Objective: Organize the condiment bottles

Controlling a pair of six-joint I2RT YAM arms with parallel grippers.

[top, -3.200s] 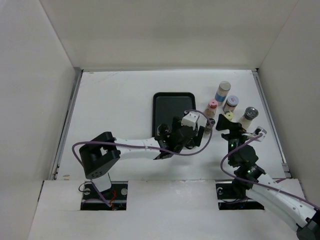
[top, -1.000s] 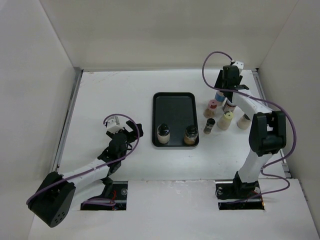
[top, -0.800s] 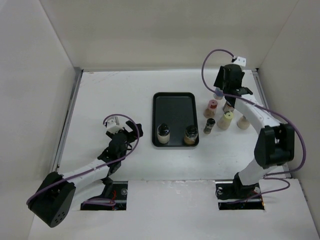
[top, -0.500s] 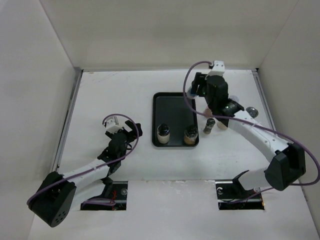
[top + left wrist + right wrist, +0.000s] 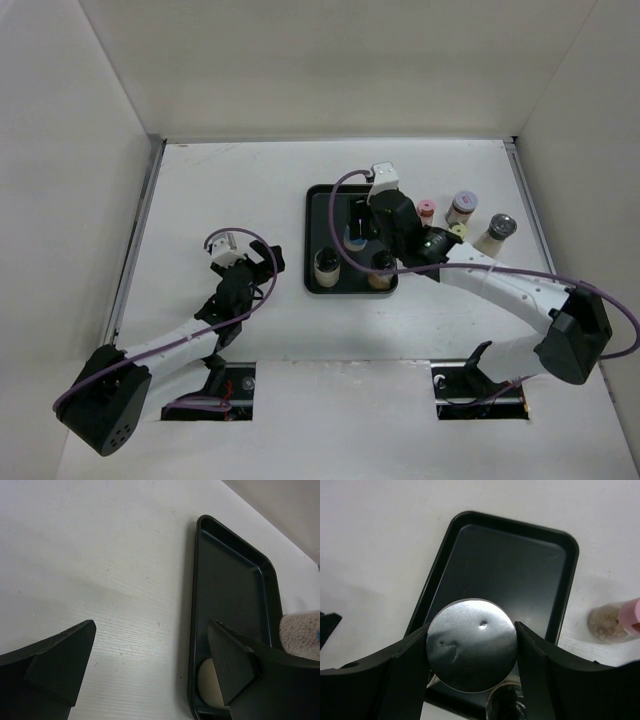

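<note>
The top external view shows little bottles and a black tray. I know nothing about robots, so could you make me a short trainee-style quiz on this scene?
1. True or false: the left end effector is gripping a bottle.
2. The held bottle in the right end effector has which cap colour? A pink, B silver, C yellow.
3. Apart from the held one, how many bottles stand in the black tray?

Key: 1 false, it is open and empty. 2 B. 3 two, the pale bottle and the brown bottle.
</note>
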